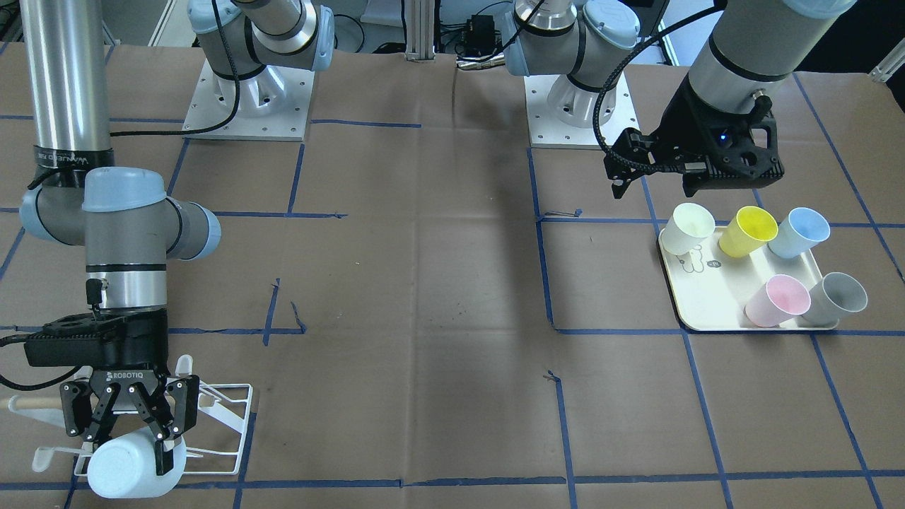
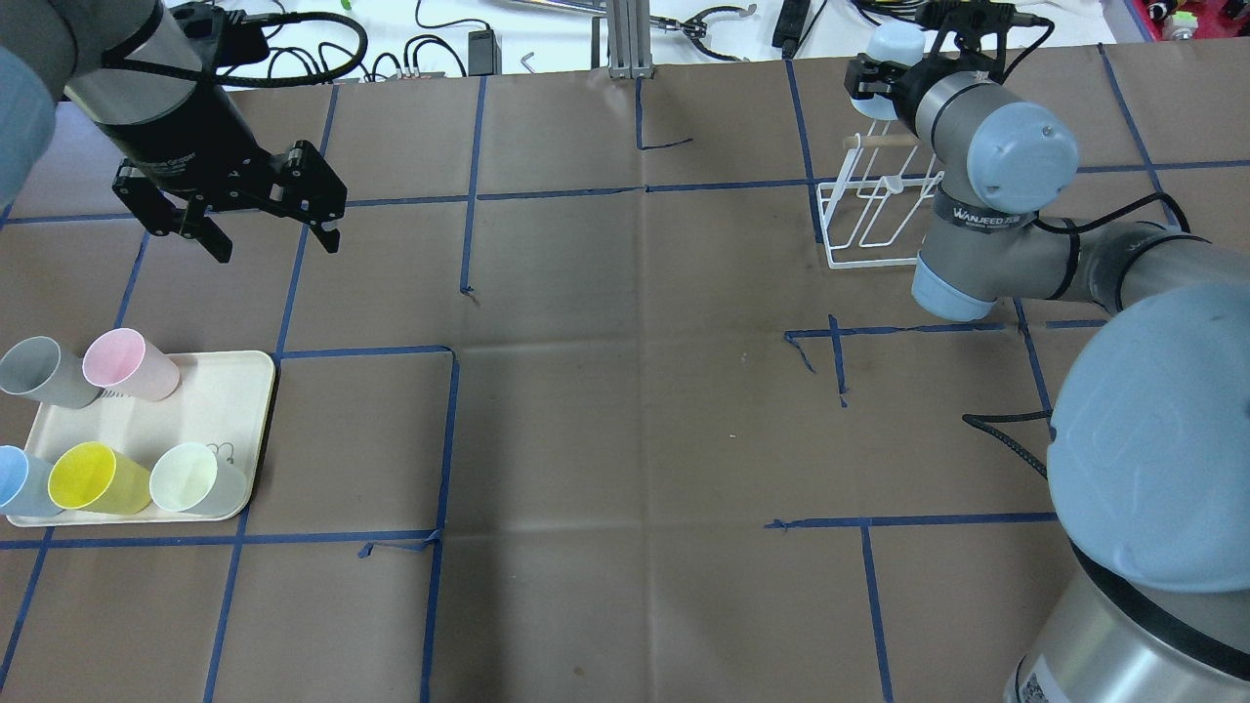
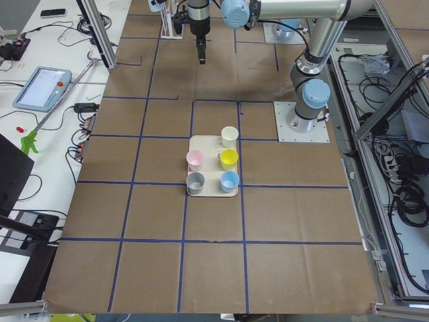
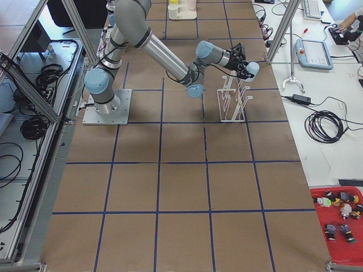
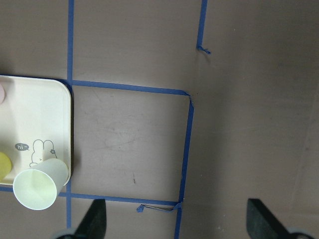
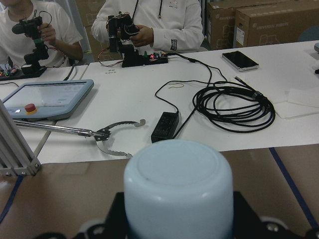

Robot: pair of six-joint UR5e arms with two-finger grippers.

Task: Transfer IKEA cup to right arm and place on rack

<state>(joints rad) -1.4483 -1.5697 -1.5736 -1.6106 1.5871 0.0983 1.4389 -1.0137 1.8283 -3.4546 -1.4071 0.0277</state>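
**Cup Held at Rack**

The cup (image 1: 124, 474) is clamped in the right gripper (image 1: 131, 442) at the rack (image 1: 230, 417), its base turned outward. The left gripper (image 1: 654, 185) is spread wide and empty, beside the tray (image 1: 714, 300).

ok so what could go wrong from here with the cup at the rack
The right gripper holds the pale blue cup tilted over the rack, its mouth hidden, so I cannot tell whether it lines up with a prong; released off a prong, it could roll onto the table. The fingers also sit close to its wires and the wooden dowel, so a push might shift the rack.
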